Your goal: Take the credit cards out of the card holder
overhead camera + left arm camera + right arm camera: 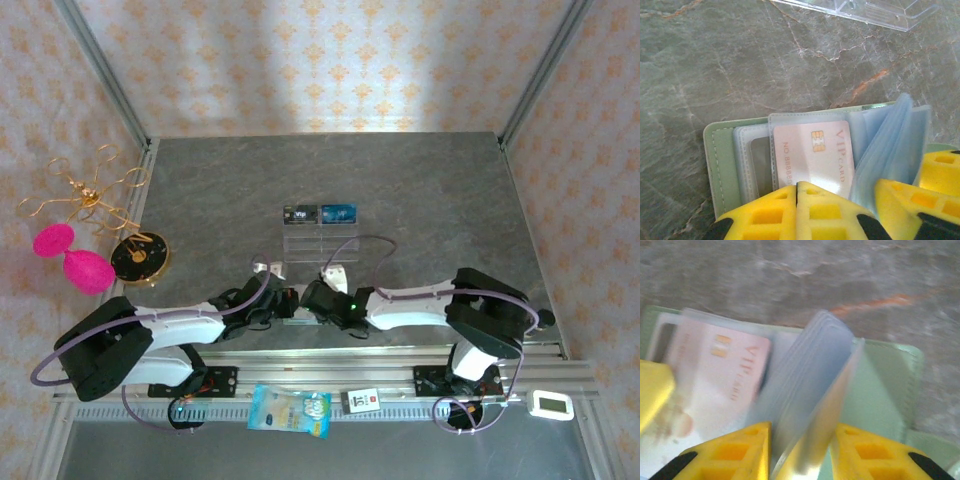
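Note:
The sage-green card holder (719, 165) lies open on the grey table between my two grippers (296, 306). A whitish credit card (815, 150) marked VIP sits in its front clear pocket. My left gripper (798, 189) is shut, its yellow fingers pressed together over that card's near edge. The card (715, 375) is blurred in the right wrist view, left of a standing fan of clear pocket leaves (810, 370). My right gripper (802, 440) is open, its fingers on either side of those leaves. The holder's green right flap (882, 390) lies flat.
A clear acrylic rack (320, 235) stands behind the grippers with a blue card (340, 212) and a dark card (298, 213) in it; its edge (865, 10) shows past the holder. A gold wire ornament (90, 190) and pink objects (75, 258) are at the left.

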Available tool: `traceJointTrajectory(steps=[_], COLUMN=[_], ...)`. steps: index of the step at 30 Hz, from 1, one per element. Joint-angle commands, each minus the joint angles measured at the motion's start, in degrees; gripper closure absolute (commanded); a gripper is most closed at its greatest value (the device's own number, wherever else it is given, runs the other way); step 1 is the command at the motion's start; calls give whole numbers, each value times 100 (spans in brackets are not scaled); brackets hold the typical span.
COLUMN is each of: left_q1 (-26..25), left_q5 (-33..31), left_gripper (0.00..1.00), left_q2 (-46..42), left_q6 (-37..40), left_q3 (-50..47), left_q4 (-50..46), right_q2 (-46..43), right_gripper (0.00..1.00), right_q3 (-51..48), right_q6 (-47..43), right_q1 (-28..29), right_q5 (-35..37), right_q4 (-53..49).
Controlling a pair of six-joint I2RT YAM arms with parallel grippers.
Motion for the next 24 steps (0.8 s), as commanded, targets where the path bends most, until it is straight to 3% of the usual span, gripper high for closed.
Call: traceJointTrajectory(steps=[1, 9, 14, 18, 24], left_q1=[-2, -76, -104, -111, -107], left_q5=[21, 158, 153, 144, 105], left_gripper=[100, 100, 100, 100, 100], left_q2=[194, 61, 2, -93, -136], left_q6=[113, 146, 138, 109, 94], left_q3=[-8, 24, -7, -60, -95], left_q4=[-412, -342, -340, -309, -370], right_q2=[-349, -1446, -2286, -1728, -729], right_gripper=[66, 63, 65, 70, 80], right_q3=[-362, -666, -342, 102, 60], right_q6=[388, 575, -384, -540, -309], right_q1=[-58, -308, -296, -331, -744], right_q5=[544, 749, -345, -1236, -1788], right_q4=[-841, -1538, -710, 120, 459])
